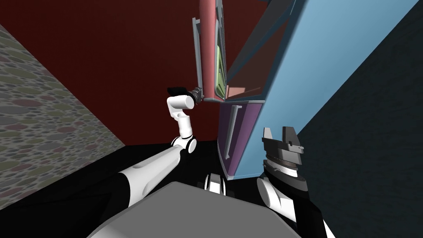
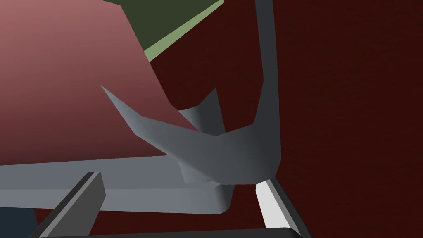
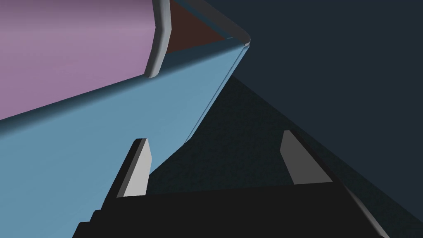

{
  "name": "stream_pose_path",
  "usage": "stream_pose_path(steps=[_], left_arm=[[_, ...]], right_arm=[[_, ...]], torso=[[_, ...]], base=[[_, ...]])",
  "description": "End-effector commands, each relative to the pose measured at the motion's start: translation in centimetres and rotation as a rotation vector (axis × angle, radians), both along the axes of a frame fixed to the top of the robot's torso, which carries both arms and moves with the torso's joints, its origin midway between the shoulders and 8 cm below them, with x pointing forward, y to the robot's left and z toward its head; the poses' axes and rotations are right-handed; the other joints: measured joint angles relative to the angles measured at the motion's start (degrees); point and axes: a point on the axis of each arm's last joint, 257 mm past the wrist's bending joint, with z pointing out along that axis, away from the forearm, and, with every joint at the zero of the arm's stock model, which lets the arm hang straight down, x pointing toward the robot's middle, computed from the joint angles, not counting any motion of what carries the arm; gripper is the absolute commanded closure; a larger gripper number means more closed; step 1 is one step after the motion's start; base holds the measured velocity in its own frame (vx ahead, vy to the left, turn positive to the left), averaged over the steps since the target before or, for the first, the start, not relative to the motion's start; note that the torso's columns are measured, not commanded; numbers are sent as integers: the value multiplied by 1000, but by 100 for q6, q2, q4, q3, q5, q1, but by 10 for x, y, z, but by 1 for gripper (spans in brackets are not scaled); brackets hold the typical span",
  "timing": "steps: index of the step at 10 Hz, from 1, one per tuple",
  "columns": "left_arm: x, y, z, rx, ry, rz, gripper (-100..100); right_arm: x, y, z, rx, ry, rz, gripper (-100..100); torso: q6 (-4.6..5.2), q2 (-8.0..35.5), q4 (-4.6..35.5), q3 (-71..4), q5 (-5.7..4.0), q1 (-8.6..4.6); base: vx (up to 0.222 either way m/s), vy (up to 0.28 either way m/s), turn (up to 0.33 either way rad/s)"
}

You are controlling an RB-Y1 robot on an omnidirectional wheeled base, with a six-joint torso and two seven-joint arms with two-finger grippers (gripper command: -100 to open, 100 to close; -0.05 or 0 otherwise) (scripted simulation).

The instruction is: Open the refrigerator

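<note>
Head camera steeply down; wrists close on refrigerator (image 1: pixel 314 62).

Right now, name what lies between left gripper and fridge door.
The grey handle, between left gripper and red door, in the left wrist view.

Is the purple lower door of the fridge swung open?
No, the purple lower door sits shut against the blue fridge body; only the pink upper door stands out.

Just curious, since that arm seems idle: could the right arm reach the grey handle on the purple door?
Probably yes: the right tool hangs open beside the fridge's blue side, though with the purple door's edge between it and the handle.
</note>
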Motion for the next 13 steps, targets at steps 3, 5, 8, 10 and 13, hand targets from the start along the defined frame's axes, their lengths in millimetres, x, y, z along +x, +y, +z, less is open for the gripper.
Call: stream_pose_path(steps=[3,5,8,10,13], left_arm=[[9,-12,4,85,73,6,-100],[11,-13,6,112,96,14,-100],[14,-14,8,152,135,25,-100],[15,-15,8,177,162,31,-100],[17,-15,10,223,212,46,-100]], right_arm=[[0,0,0,0,0,0,0],[0,0,0,0,0,0,0],[0,0,0,0,0,0,0],[0,0,0,0,0,0,0],[0,0,0,0,0,0,0]], torso=[[5,-6,-2,-6,-6,-13],[-17,14,2,18,13,11],[-19,35,7,31,21,30],[-23,36,8,34,23,33],[-28,45,11,43,29,42]], base=[[-11,38,-8],[3,35,-18],[-7,29,-3],[-12,31,-3],[-7,43,-8]])
